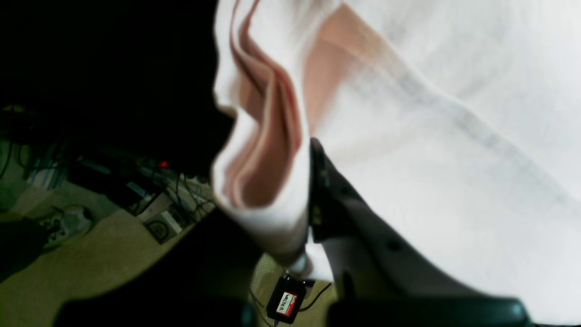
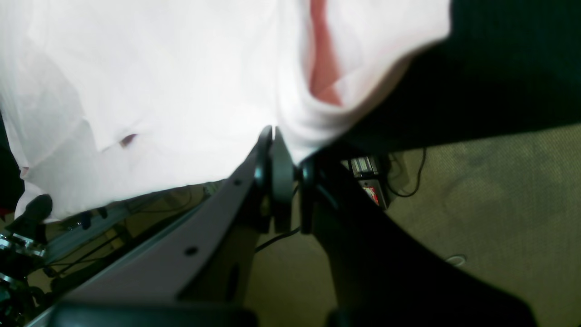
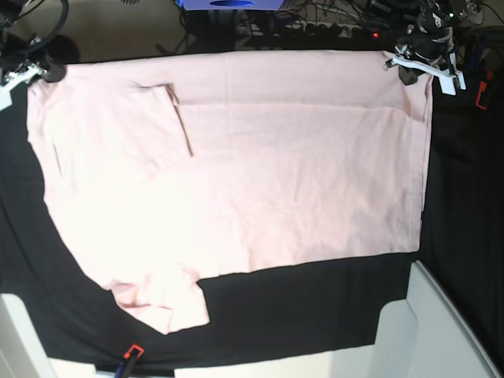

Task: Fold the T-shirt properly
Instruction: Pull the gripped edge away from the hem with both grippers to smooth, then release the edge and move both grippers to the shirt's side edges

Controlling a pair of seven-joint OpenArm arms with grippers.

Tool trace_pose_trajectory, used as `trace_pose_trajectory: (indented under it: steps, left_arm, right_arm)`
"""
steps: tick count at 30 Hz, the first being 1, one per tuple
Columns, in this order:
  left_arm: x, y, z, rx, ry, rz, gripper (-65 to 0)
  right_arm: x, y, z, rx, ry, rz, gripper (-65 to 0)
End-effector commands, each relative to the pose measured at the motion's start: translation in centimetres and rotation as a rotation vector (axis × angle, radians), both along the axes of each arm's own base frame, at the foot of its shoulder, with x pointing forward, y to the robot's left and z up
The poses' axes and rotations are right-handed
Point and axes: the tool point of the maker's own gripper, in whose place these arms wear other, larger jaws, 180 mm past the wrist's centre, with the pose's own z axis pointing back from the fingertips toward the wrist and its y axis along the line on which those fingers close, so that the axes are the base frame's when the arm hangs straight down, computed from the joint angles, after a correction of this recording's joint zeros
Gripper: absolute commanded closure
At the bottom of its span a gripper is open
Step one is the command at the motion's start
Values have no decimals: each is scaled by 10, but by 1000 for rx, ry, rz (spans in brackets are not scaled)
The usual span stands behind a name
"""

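The pale pink T-shirt [image 3: 260, 173] lies spread flat, plain side up, over most of the table. One sleeve [image 3: 161, 303] points toward the near left. A folded flap [image 3: 157, 118] lies at the far left. At the shirt's far right corner, my left gripper [image 3: 409, 67] is shut on the hem [image 1: 272, 218]; one dark finger [image 1: 320, 181] shows and bunched cloth hides the other. My right gripper [image 3: 35, 72] holds the far left corner, and its fingertips [image 2: 265, 138] pinch the shirt's edge [image 2: 290, 136].
A black cloth [image 3: 299, 307] covers the table under the shirt. A white panel [image 3: 441, 331] stands at the near right. A red and blue clip [image 3: 130, 354] sits at the near edge. Cables and a small black box [image 1: 286, 305] lie on the floor beyond the far edge.
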Motion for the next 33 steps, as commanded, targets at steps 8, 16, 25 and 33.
trace_pose_trajectory:
  steps: [8,16,25,33]
  left_arm:
    - [3,11,8,34,-13,-12,-8]
    - [-5,27,13,58,-11,33,-306]
    - [-64,106,47,201,-4,270,-349]
    - [-40,141,112,370,-110,242,-349]
  right_arm:
    - [5,-10,7,-28,-22,8,-7]
    - [-1,-10,6,-22,-3,9,-393]
    - [-17,-17,24,-61,-47,1,-425]
    - [29,-71,84,-274,-157,19,-431]
